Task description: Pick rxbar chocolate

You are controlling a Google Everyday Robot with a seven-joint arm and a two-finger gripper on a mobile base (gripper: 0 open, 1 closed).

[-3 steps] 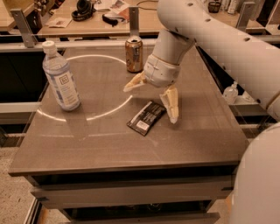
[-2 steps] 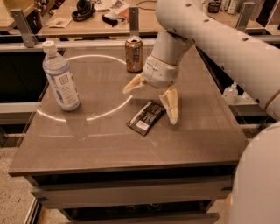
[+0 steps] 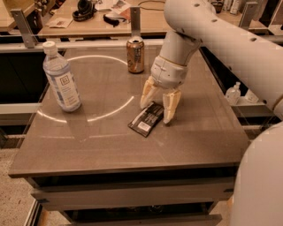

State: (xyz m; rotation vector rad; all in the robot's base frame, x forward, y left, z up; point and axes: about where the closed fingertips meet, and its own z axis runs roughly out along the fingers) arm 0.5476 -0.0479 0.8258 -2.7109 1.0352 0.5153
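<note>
A brown-grey table (image 3: 199, 132) is seen from above and in front, with a cluttered workbench (image 3: 152, 20) behind it. The chocolate bar (image 3: 146, 120) is found lying flat on the table, a little right of centre, set on a diagonal: its white label patch is turned toward the near left, its other end toward the far right. The black wrapper is marked with pale lettering. The hand (image 3: 155, 112) is held low over the far end of the bar, pointed steeply down from a thick white arm (image 3: 221, 39) that enters from the upper right. Its two cream fingers (image 3: 170, 106) are spread apart, one placed at each side of the bar's far end, so that this end is bracketed between them. The right fingertip is set down at the bar's edge, on or just above the tabletop; the left is set just beside the opposite edge. Whether either finger is actually pressed against the wrapper cannot be told. The bar is not lifted. A bronze drink can (image 3: 135, 54) is stood upright behind the hand, near the table's far edge and apart from the bar. A clear water bottle (image 3: 62, 79) with a white cap is stood upright at the left side, well apart from both. A bright ring of light is reflected on the tabletop between bottle and can. Black headphones (image 3: 84, 9) are noted on the workbench.
</note>
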